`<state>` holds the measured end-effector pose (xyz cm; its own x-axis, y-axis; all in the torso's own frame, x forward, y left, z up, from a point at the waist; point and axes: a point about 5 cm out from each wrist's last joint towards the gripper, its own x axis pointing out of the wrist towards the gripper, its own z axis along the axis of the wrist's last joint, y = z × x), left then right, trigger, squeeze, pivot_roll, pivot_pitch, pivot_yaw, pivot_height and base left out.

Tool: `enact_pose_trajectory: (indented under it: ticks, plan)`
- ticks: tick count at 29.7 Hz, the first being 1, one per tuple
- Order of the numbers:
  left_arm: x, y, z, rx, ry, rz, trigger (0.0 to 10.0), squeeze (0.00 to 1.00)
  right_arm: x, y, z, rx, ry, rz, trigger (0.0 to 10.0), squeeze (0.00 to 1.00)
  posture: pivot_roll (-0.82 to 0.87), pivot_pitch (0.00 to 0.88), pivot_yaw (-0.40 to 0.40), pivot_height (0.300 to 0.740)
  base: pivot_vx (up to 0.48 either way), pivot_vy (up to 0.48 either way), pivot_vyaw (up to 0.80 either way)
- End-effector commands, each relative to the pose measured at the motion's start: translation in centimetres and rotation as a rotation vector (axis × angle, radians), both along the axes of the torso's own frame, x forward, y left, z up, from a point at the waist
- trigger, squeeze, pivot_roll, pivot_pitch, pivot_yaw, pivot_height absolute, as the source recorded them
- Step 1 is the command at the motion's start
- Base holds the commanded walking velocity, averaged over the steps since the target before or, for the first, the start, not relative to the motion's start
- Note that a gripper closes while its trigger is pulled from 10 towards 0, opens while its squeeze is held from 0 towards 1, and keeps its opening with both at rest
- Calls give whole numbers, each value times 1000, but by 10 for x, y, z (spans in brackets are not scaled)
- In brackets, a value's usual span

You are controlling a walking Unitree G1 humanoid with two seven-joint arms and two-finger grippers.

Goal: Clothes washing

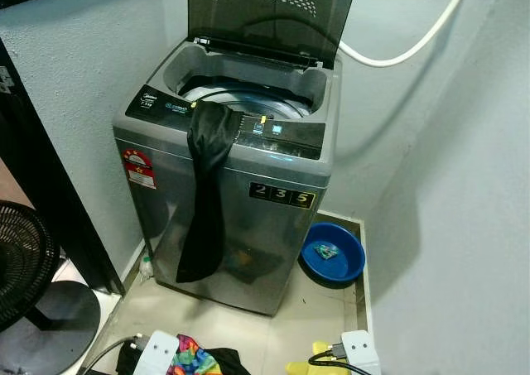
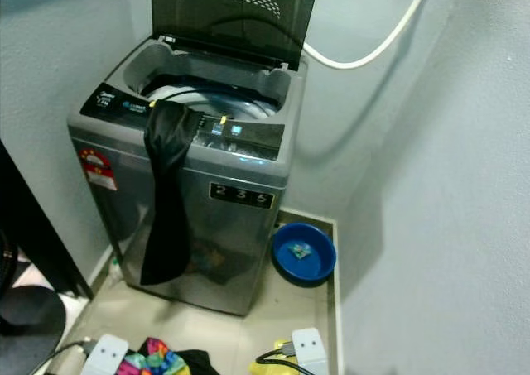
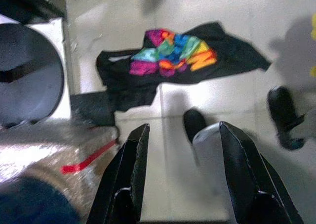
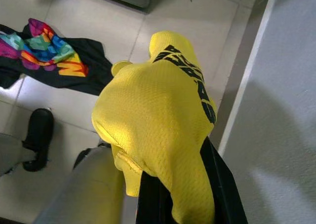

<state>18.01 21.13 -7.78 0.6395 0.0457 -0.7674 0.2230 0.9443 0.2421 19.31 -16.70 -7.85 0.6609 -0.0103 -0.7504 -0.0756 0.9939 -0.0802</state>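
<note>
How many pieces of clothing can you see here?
3: a black garment hanging over the washing machine's front edge, a black shirt with rainbow print on the floor, and a yellow shirt in the right gripper. More may lie hidden inside the drum.

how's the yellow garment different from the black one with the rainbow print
The yellow garment is bunched up and held off the floor in the right gripper; the black garment with the rainbow print lies spread on the floor tiles, untouched. The yellow one bears black lettering; the black one a multicoloured print. Both are outside the washing machine.
</note>
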Motion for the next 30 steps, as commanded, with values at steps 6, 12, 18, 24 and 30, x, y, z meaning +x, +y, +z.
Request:
enact_pose_trajectory:
  ticks: [6, 12, 18, 24, 30]
  plan:
    - [-1, 4, 0, 10, 4, -14, 10000, 0, -17, 0, -8, 1, 47, -4, 10000, 0, 181, 0, -7, 740, 0, 0, 0]
    - [2, -3, 0, 5, -2, -35, 10000, 0, -19, -9, -9, -17, 57, -19, 10000, 0, 177, 0, -24, 740, 0, 0, 0]
    - [3, -10, -1, -8, -1, -25, 10000, 0, -5, -10, -2, -29, 19, 14, 10000, 0, 151, 0, -37, 740, 0, 0, 0]
    - [7, -17, 0, -14, -8, -33, 10000, 0, 1, -8, 2, -27, -3, 57, 10000, 0, 157, 0, -56, 740, 0, 0, 0]
    - [8, -16, 1, -20, -8, -37, 10000, 0, -3, -16, 0, -33, 9, -14, 10000, 0, 134, 0, -28, 740, 0, 0, 0]
